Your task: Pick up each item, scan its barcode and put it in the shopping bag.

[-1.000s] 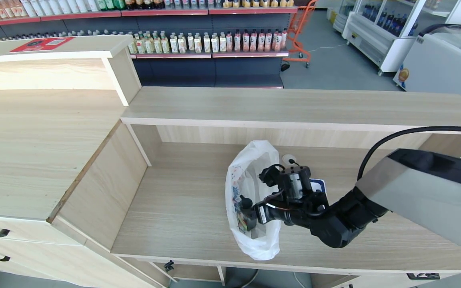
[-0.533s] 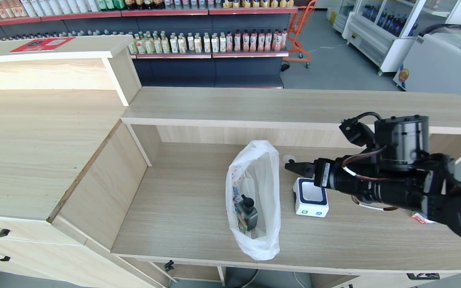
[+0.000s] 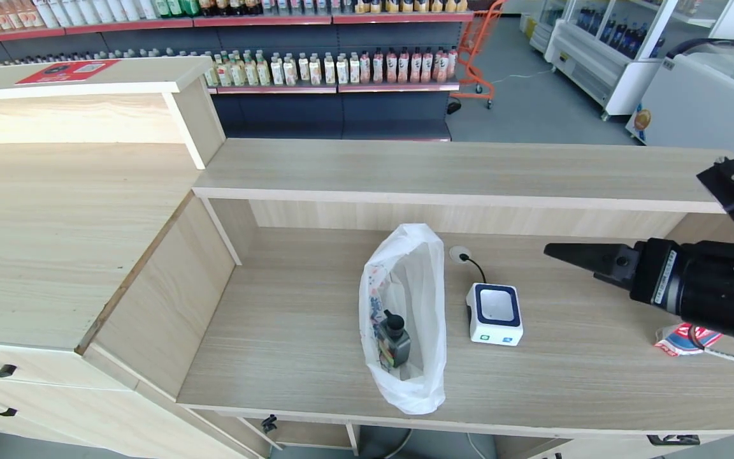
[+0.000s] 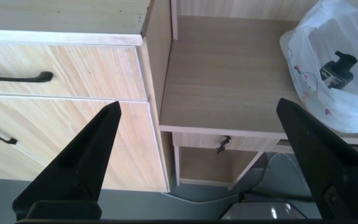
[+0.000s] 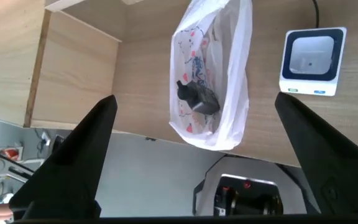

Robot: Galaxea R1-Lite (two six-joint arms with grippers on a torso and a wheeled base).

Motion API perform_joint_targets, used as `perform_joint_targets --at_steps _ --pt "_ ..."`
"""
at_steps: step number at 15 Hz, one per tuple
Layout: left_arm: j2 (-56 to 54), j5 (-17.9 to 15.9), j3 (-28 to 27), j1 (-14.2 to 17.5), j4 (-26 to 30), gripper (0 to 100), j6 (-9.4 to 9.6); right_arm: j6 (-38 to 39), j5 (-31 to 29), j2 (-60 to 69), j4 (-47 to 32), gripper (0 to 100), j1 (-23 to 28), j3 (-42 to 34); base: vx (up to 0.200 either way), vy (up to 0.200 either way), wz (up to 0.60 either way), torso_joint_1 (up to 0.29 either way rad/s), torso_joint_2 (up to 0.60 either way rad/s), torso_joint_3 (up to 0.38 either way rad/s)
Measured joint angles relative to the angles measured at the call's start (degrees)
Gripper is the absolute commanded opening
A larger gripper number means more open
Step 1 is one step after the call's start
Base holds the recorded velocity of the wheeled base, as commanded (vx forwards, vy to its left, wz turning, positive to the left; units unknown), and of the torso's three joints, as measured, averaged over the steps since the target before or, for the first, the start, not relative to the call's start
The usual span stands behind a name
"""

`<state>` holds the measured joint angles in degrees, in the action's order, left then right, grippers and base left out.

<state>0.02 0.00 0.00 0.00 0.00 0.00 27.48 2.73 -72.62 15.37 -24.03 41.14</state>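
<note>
Both the left gripper (image 4: 199,104) and right gripper (image 5: 196,99) gape wide apart (each empty).

wooden counter (image 3: 469,169) | bottle shelves (image 3: 335,67) behind | grey floor (image 3: 532,108) | freezers (image 3: 705,102) right

Left hand (image 4: 197,102), right hand (image 5: 196,98) both spread

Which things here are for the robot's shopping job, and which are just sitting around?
For the job: white plastic shopping bag; dark bottle inside it; white square scanner with blue rim; red-and-white packet on the counter; right gripper.
Just lying about: shelf rows of bottles; orange trolley; white chest freezers; red mat.
</note>
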Motion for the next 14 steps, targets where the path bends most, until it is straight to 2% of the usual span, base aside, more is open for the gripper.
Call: perform_joint_targets --at_steps 3,8,14 --pt "-0.02 0.0 0.0 0.0 0.0 100 0.0 -0.28 0.0 0.82 -0.07 100 1.43 -0.29 0.0 0.0 0.0 0.0 0.0 0.0" --pt "0.0 0.0 0.0 0.0 0.0 100 0.0 -7.69 -1.76 1.07 -0.11 100 8.74 -2.43 0.0 0.0 0.0 0.0 0.0 0.0" --pt "-0.02 0.0 0.0 0.0 0.0 100 0.0 -8.02 -1.78 4.12 -3.89 100 10.25 -3.02 0.0 0.0 0.0 0.0 0.0 0.0"
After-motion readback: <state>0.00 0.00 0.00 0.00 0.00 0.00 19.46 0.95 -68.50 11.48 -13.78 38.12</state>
